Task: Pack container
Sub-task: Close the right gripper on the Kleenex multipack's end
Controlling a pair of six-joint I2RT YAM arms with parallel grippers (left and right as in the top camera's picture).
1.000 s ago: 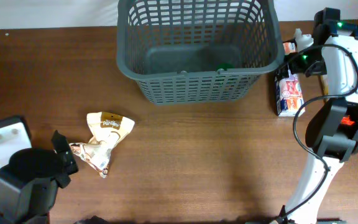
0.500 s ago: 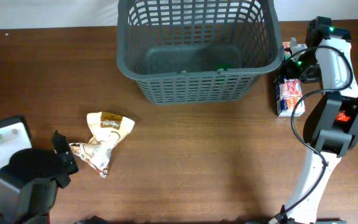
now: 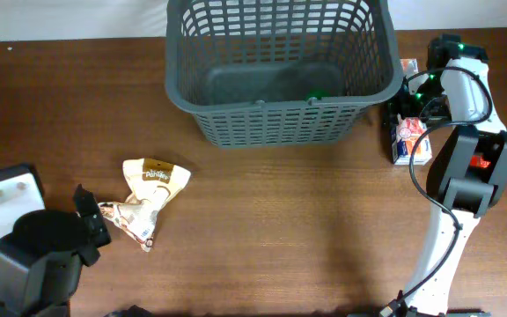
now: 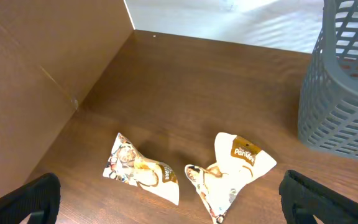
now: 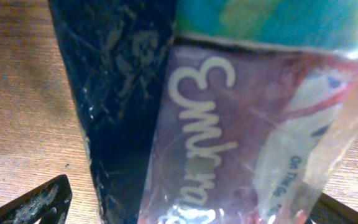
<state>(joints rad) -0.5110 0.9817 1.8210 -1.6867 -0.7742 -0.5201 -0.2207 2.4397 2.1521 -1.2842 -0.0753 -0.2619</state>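
the table (image 3: 306,220) has broad bare wood mid-way; the container (image 3: 280,119) sits at its far edge. right gripper (image 5: 194,205), just off the container's right rim, is spread around a purple packet (image 5: 229,124). left gripper (image 4: 176,199) released, facing two crumpled packets (image 4: 238,168)

Your container (image 3: 280,123) sits far-centre on the counter (image 3: 280,238). Front-left of it lies one packet (image 3: 155,183), with a second packet (image 3: 128,222) just beside it. A third packet (image 3: 409,141) lies just right of the container.

"Embra" on purple packet (image 5: 197,155)
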